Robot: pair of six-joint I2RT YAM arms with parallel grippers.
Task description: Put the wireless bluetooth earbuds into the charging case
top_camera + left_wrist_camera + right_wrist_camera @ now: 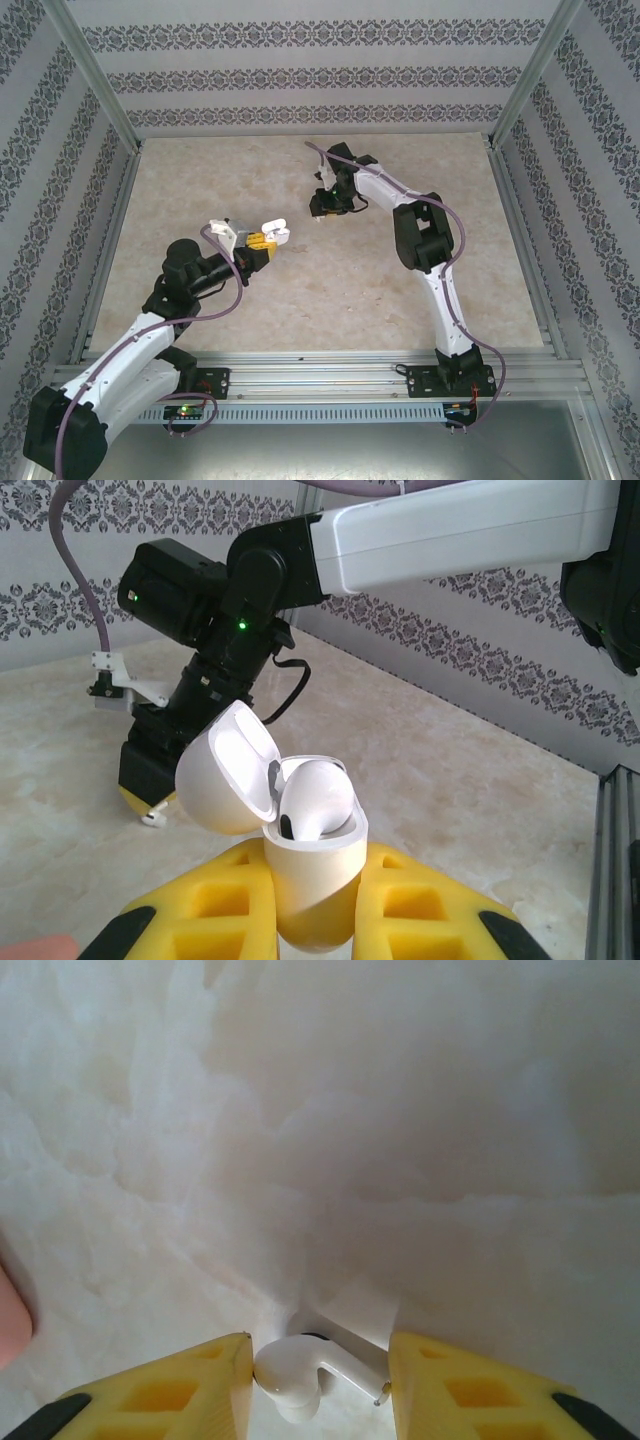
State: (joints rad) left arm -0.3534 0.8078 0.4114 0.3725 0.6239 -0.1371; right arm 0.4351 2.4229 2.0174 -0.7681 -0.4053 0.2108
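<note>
No text, label, brand, number or sign can be read on anything here.

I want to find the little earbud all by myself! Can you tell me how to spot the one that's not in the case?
Find the right arm's yellow-fingered right gripper, pointing down at the marble table. A white earbud lies on the table between its fingers, round head and short stem. The other earbud already sits inside the open white case, clamped in the left gripper.

Pale marbled tabletop, patterned wallpaper walls, aluminium frame rails
</note>
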